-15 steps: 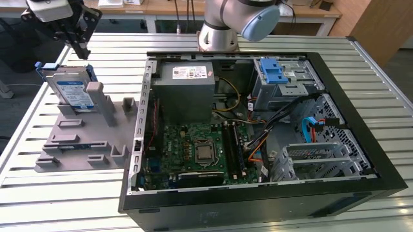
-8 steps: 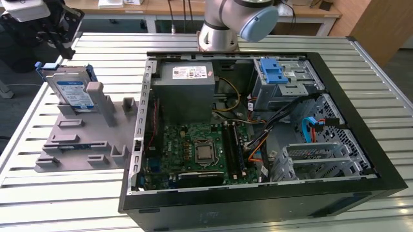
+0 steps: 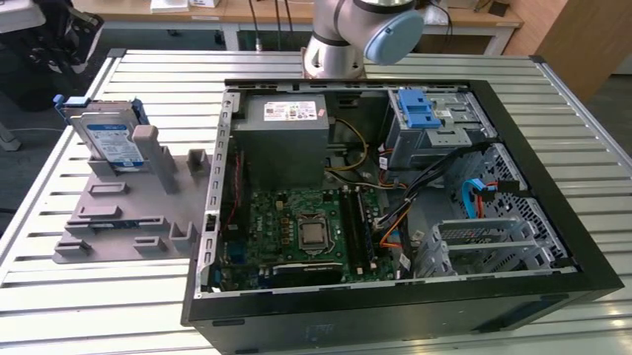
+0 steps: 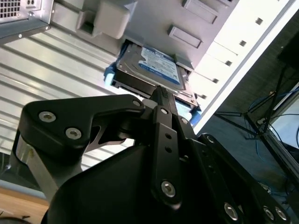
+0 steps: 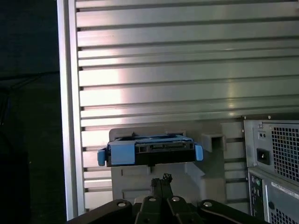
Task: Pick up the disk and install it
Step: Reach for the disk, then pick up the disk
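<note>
- My gripper (image 5: 161,179): in the first wrist view the two fingertips were pressed together with nothing between them; they pointed toward the disk (image 5: 152,150) and stood apart from it
- The disk (image 3: 106,140): in the exterior view it stood on edge in a slot at the far end of the grey holder (image 3: 118,214), blue-and-white label showing, blue rail frame along its edges
- Second wrist view: the disk's (image 4: 149,70) label face showed beyond my black finger linkage; the holder's grey blocks lay just behind it
- The holder: it rested on the slatted metal table (image 3: 99,310), just beside the open computer case (image 3: 395,314), on the exterior view's left
- The case: it lay on its side with the motherboard (image 3: 296,229) exposed; a grey power supply (image 3: 286,133) sat at its far end; a metal drive cage (image 3: 493,244) sat toward the exterior view's right
</note>
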### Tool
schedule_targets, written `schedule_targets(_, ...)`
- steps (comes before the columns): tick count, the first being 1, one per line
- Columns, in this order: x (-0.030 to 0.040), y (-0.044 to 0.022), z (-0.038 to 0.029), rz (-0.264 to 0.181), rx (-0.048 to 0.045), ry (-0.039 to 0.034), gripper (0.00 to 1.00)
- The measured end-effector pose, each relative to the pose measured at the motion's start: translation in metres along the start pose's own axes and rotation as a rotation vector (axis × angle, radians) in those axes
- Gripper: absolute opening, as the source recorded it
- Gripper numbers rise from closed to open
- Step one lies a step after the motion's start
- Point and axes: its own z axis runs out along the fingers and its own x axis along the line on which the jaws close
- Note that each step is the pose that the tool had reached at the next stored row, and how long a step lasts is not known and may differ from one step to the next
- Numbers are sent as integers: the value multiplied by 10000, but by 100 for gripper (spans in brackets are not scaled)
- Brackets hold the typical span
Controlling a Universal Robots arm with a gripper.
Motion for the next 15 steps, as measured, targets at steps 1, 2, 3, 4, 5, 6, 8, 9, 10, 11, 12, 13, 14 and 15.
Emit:
schedule_targets(1,39,6,4,1,0,6,11)
schedule_targets(2,78,10,8,0,0,11,11)
schedule_targets(3,111,13,11,0,0,15,11)
schedule_targets(4,132,16,13,0,1,17,11)
schedule_targets(5,142,17,14,0,1,19,11)
schedule_targets(6,142,17,14,0,1,18,11)
schedule_targets(8,149,27,18,0,1,19,11)
schedule_targets(9,155,36,22,0,1,19,11)
schedule_targets(10,156,37,22,0,1,19,11)
schedule_targets(11,156,37,22,0,1,19,11)
schedule_targets(12,156,38,22,0,1,19,11)
schedule_targets(13,156,38,23,0,1,19,11)
schedule_targets(14,156,38,23,-4,1,19,11)
schedule_targets(15,157,38,23,-11,1,19,11)
